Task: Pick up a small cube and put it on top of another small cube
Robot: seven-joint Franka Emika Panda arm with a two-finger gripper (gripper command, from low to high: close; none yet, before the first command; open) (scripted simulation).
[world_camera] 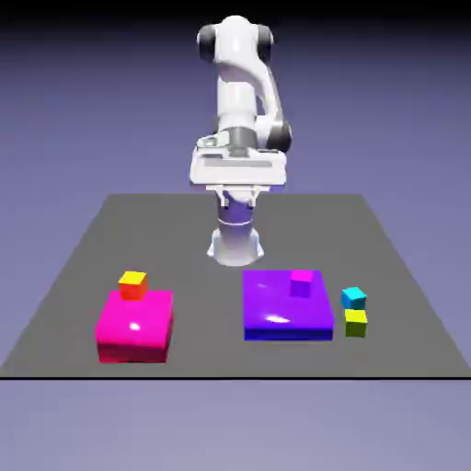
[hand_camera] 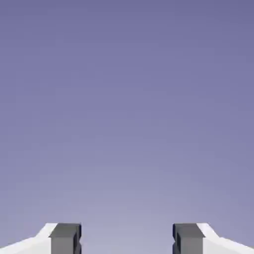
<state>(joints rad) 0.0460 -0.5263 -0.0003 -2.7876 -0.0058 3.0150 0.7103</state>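
the gripper (hand_camera: 127,238) hangs high above the table's far side with its fingers spread wide and nothing between them, and the hand view shows only blank backdrop. the lime cube (world_camera: 356,321) sits on the table near the front, just beside the purple block (world_camera: 286,305) on the exterior view's right, with the cyan cube (world_camera: 353,297) just behind it. so the target lies well below the gripper, toward the camera and off to that view's right, and i'd say the arm must drop and swing that way before any grasp.
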